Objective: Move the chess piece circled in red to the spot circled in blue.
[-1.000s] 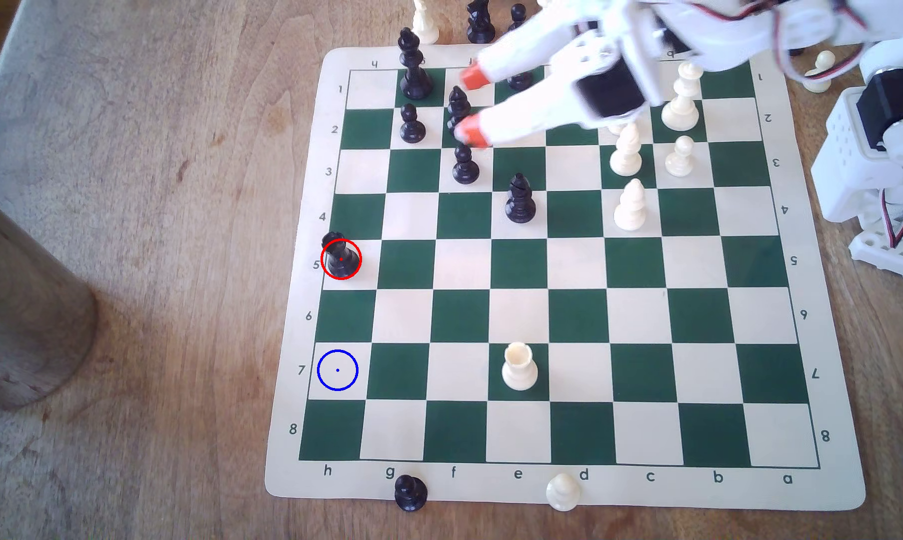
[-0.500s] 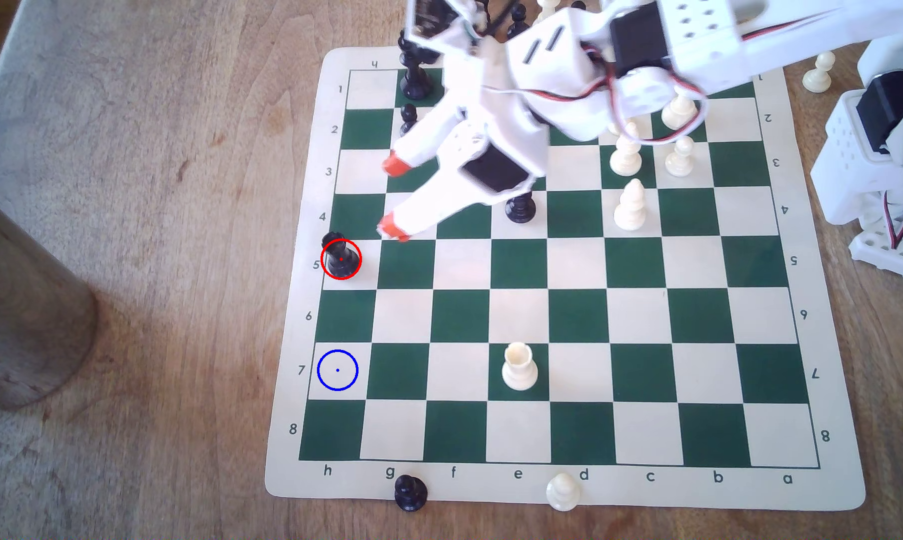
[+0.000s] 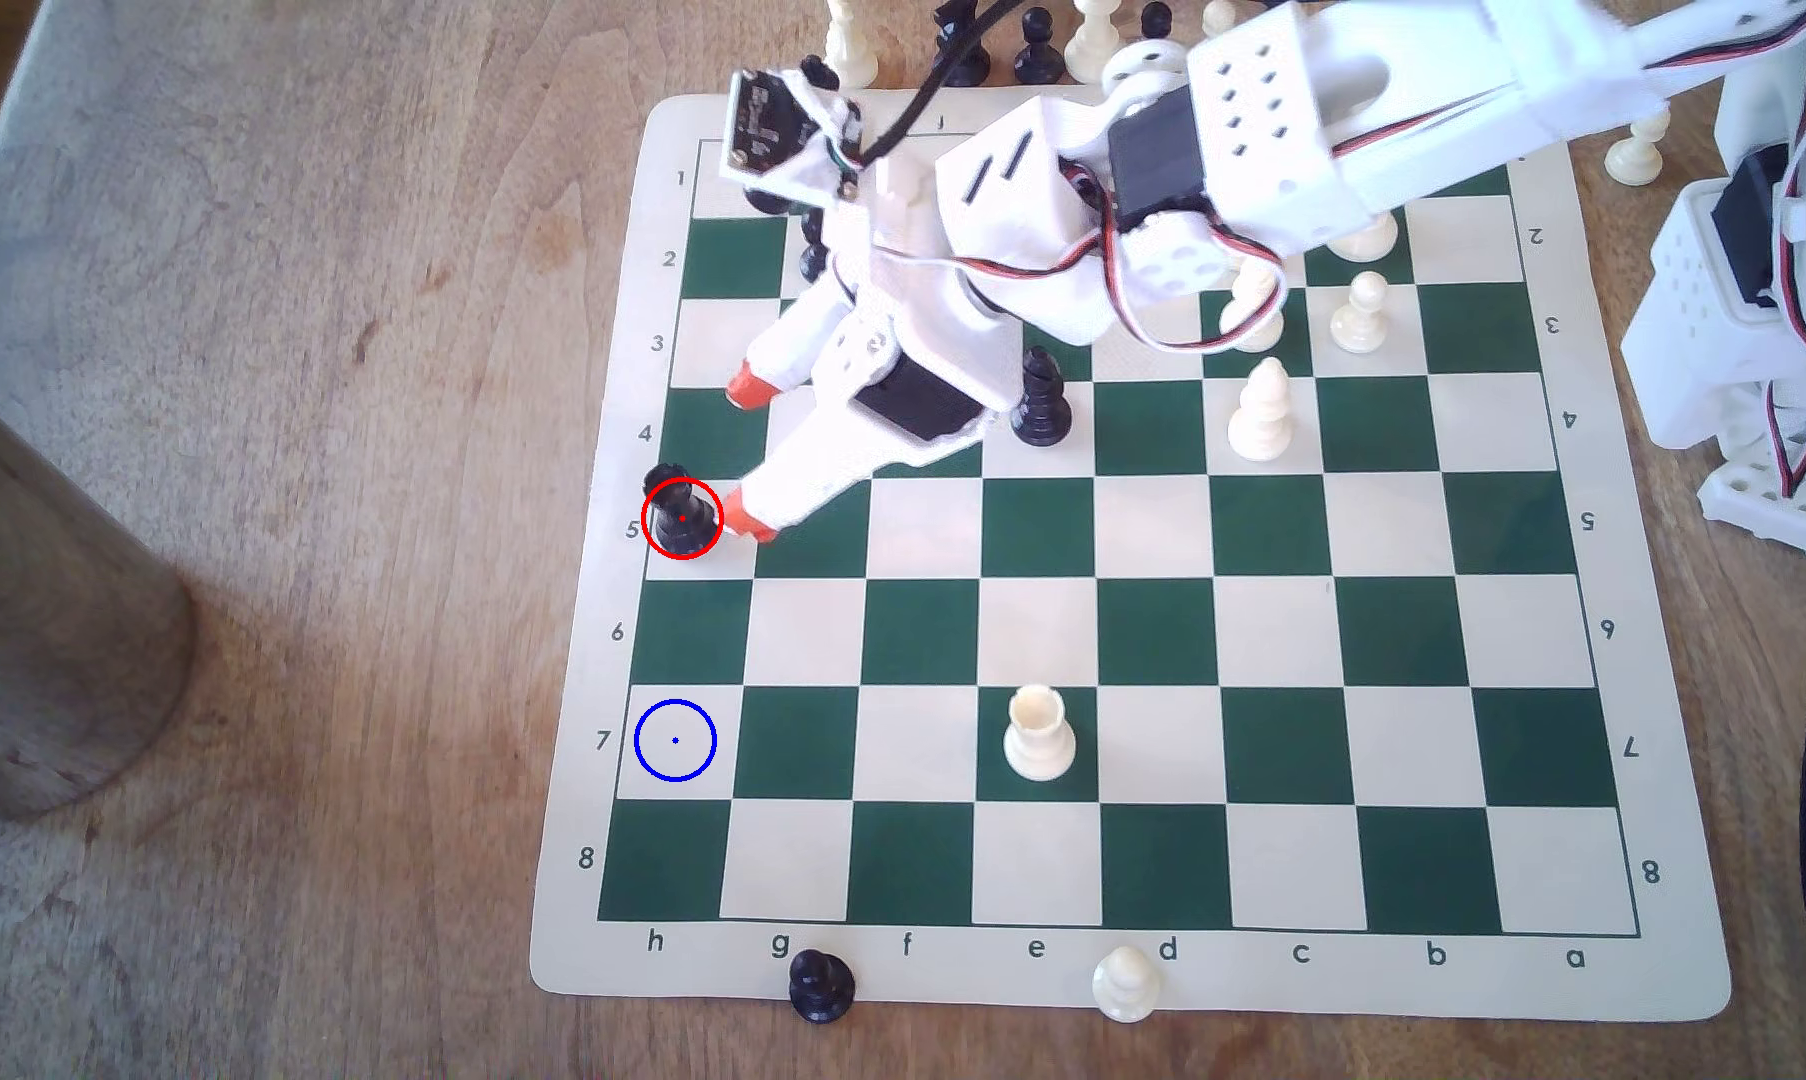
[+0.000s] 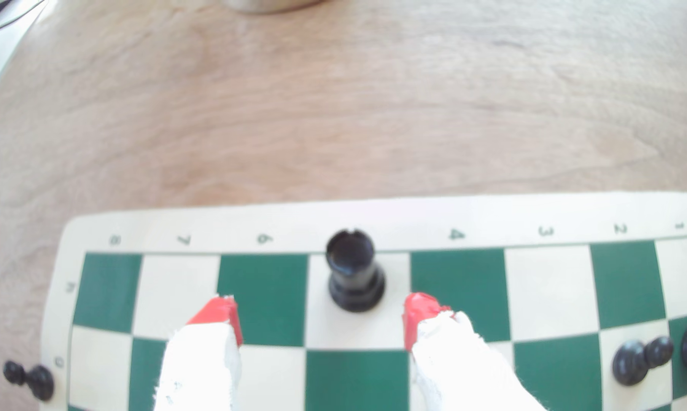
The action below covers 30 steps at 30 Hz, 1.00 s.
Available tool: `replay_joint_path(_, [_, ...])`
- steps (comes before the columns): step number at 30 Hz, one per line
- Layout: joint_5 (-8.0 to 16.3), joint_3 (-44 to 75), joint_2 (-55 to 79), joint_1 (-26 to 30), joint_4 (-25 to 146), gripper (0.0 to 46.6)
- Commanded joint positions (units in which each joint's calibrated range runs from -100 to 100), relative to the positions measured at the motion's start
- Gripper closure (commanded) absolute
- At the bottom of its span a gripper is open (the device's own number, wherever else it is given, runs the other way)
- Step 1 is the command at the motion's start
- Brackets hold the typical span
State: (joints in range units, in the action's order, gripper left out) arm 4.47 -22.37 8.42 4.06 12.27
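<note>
The chess piece circled in red, a squat black rook (image 3: 681, 514), stands upright on the cream square in row 5 at the board's edge on the exterior view's left. My gripper (image 3: 745, 453) is open, its orange fingertips (image 3: 743, 519) wide apart. One tip sits just beside the rook on the exterior view's right; the other hangs over row 4. In the wrist view the rook (image 4: 353, 272) stands between the two fingertips. The spot circled in blue (image 3: 675, 740) is a bare cream square two rows nearer the camera, same column.
A black bishop (image 3: 1041, 400) stands close under the arm. A white rook (image 3: 1039, 732) sits in row 7. A black pawn (image 3: 821, 984) and a white pawn (image 3: 1124, 981) rest on the mat's near border. A brown cylinder (image 3: 37, 623) stands off the board at the exterior view's left.
The arm has swung from the far rows towards the exterior view's left and nearer the camera, bringing the open fingers up beside the black rook. The rook has not moved.
</note>
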Motion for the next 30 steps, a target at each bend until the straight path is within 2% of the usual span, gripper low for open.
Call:
replay_joint_path(1, [0.24, 7.68, 0.58, -0.03, -1.05, 25.6])
replay_joint_path(13, [0.24, 17.83, 9.58, 0.28, -0.31, 26.7])
replay_joint_path(30, [0.24, 21.64, 14.24, 0.36, -0.56, 27.9])
